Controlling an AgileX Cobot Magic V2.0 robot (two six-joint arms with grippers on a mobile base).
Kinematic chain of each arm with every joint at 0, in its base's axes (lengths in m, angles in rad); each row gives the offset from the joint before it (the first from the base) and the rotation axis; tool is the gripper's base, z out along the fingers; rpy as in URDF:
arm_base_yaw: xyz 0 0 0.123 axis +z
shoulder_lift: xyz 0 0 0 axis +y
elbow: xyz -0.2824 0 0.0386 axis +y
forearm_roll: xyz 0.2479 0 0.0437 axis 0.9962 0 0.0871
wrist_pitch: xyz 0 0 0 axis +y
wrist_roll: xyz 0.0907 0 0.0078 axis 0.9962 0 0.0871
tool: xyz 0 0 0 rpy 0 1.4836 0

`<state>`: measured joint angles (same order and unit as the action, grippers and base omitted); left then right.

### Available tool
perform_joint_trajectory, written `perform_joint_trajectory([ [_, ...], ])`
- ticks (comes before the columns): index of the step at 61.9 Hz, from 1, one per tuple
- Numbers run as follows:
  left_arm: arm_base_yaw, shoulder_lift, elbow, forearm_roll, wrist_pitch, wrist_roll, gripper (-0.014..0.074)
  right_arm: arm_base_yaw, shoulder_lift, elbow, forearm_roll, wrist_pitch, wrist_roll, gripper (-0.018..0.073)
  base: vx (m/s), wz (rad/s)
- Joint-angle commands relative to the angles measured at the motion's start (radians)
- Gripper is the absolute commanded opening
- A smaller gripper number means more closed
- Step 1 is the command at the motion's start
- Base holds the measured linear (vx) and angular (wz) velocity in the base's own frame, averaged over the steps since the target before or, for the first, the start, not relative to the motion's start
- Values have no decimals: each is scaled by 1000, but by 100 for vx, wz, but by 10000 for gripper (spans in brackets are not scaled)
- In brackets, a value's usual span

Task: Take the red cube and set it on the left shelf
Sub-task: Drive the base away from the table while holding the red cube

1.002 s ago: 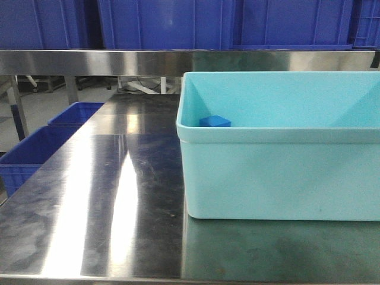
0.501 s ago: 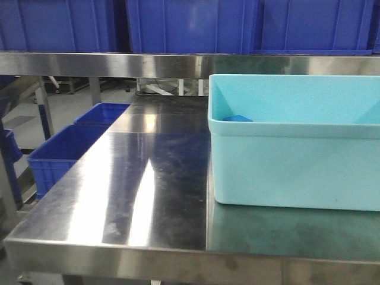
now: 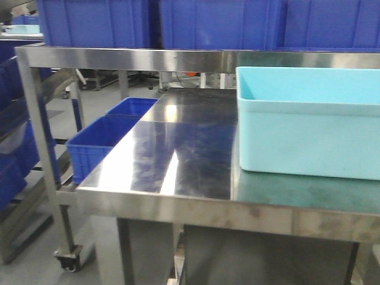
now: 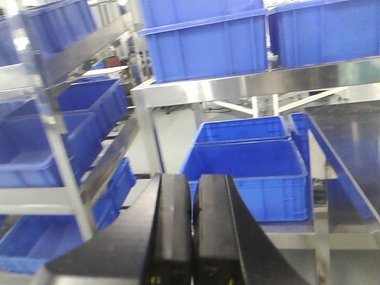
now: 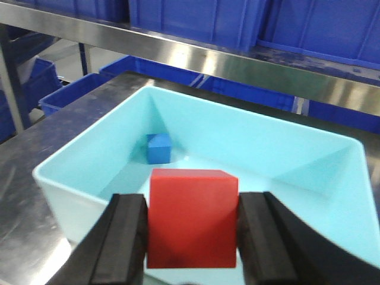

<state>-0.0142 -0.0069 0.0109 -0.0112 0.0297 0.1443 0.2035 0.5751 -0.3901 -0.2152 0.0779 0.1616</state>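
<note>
In the right wrist view my right gripper is shut on the red cube, one black finger on each side. It holds the cube above the near part of a light cyan bin. A small blue cube lies in the bin's far left corner. In the left wrist view my left gripper is shut and empty. The left shelf, steel racking with blue crates on sloping rails, stands to its left. The shelf's edge also shows at the far left of the front view. Neither gripper shows in the front view.
The cyan bin sits on the right of the steel worktable. A steel rail above the table carries large blue crates. Two open blue crates sit low beside the table's left side. A castor is under the frame leg left of the table.
The front view has drawn back from the table and shifted left. The table's front edge, leg and the racking at left have come into sight. The blue cube no longer shows there.
</note>
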Motion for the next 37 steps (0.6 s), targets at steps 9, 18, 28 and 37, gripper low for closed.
perform_joint_trajectory([
  [9, -5, 0, 22, -5, -90, 1, 106, -7, -2, -28, -3, -84, -6, 58, -19, 27],
  [18, -5, 0, 22, -5, -90, 1, 106, -7, -2, -28, -3, -84, -6, 58, -19, 28],
  [28, -5, 0, 22, -5, -90, 1, 106, -7, -2, -28, -3, -84, -6, 58, -19, 27],
  [37, -5, 0, 22, -5, -90, 1, 106, -7, -2, -28, -3, -84, -6, 58, -18, 30],
])
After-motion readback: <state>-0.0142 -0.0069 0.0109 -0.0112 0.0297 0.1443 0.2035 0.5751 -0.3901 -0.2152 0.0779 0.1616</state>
